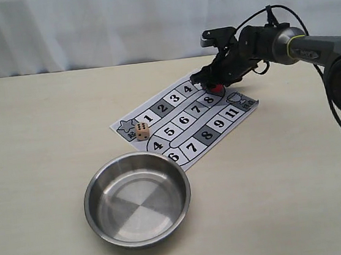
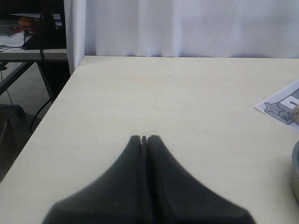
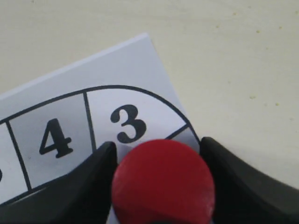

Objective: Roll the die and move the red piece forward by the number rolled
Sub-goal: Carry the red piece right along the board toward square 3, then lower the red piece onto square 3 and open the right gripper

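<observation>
The red piece (image 3: 163,182) sits between the two black fingers of my right gripper (image 3: 158,144), which is half open and opening. Squares 3 and 4 of the paper game board (image 3: 70,88) show just beyond it. In the exterior view the right gripper (image 1: 213,83) reaches over the board's far end, with the red piece (image 1: 216,88) showing only partly under it. The die (image 1: 141,131) rests on the board (image 1: 185,123) beside square 1, near the star corner. My left gripper (image 2: 144,138) is shut and empty above bare table, far from the board.
A round steel bowl (image 1: 137,199) stands empty on the pale wooden table, just in front of the board's near edge. The left wrist view catches the board's star corner (image 2: 280,105), a sliver of the die (image 2: 296,113) and the table's left edge (image 2: 56,100).
</observation>
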